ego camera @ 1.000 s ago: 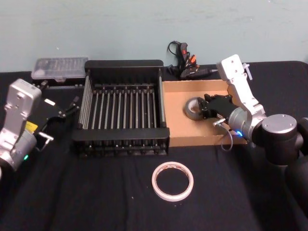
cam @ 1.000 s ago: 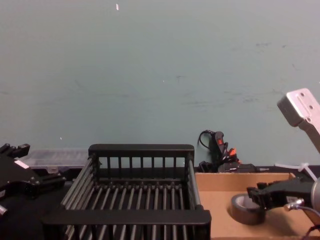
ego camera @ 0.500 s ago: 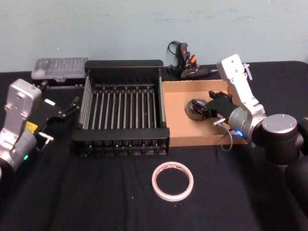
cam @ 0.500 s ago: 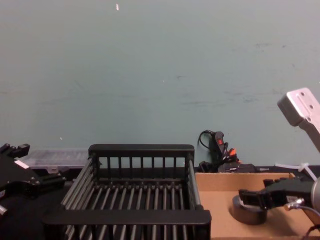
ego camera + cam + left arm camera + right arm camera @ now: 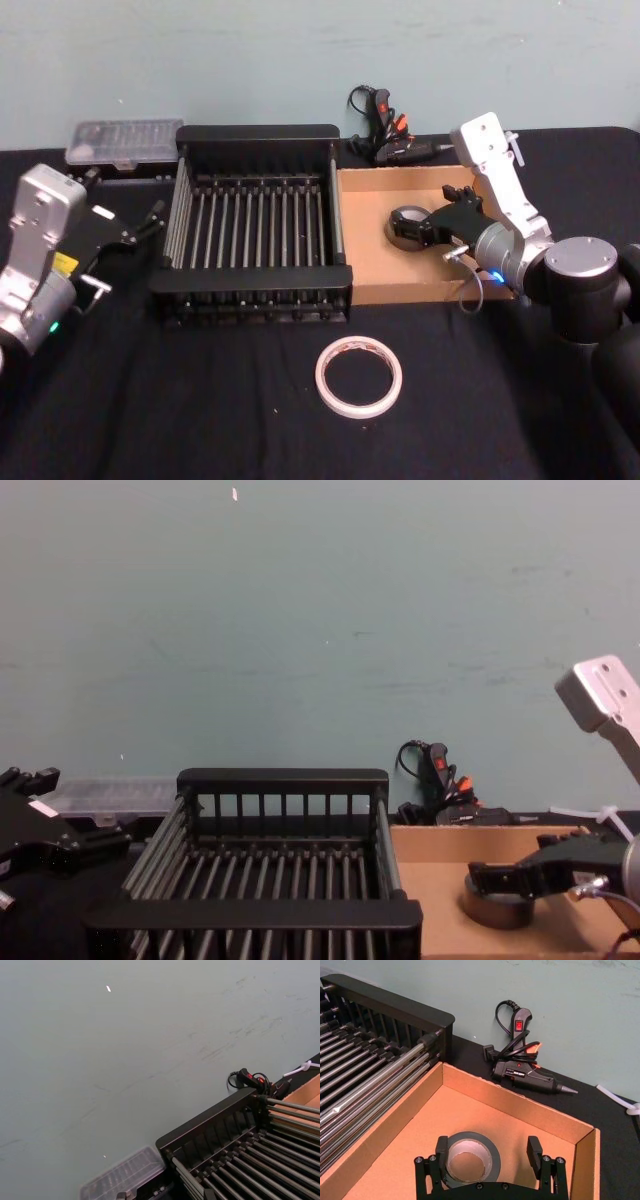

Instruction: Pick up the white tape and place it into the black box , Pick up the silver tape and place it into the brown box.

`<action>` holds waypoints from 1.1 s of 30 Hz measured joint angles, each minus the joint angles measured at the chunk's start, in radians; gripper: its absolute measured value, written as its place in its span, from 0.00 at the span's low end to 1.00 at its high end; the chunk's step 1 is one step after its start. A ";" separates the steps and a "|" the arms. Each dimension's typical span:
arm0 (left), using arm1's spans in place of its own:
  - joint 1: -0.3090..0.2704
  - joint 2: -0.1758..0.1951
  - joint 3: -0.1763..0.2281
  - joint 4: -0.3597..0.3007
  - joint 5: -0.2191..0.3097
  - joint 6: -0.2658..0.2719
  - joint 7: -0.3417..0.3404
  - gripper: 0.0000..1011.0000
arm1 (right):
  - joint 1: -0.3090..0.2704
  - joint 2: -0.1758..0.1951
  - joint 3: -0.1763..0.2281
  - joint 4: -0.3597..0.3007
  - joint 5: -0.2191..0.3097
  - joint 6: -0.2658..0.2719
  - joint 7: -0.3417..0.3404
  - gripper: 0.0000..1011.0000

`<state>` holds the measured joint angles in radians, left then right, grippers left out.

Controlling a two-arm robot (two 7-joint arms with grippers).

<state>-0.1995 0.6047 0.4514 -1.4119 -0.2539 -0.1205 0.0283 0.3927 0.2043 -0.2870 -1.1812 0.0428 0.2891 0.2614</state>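
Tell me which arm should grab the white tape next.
Probably the left: the left gripper is free beside the black box, while the right gripper is open over the silver tape in the brown box.

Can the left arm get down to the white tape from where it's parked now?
Probably yes. The white tape lies flat on bare black cloth in front of the black box, nothing on it or beside it. The left gripper waits beside the box, open.

text check | I am reading no legible words, brands or numbers anywhere | wide thin whitish tape ring on the black cloth: its reddish inner-core printing is showing too small for me to make out | no other markings are resolving
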 joint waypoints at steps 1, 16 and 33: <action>0.000 0.000 0.000 0.000 0.000 0.000 0.000 0.99 | 0.000 0.000 0.000 0.000 0.000 0.000 0.000 0.99; 0.000 0.000 0.000 0.000 0.000 0.000 0.000 0.99 | -0.044 0.017 0.036 -0.099 0.025 -0.001 0.012 0.99; 0.000 0.000 0.000 0.000 0.000 0.000 0.000 0.99 | -0.229 0.127 0.087 -0.397 0.110 0.033 0.077 0.99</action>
<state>-0.1995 0.6047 0.4513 -1.4120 -0.2539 -0.1206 0.0283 0.1634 0.3318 -0.1999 -1.5785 0.1531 0.3221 0.3387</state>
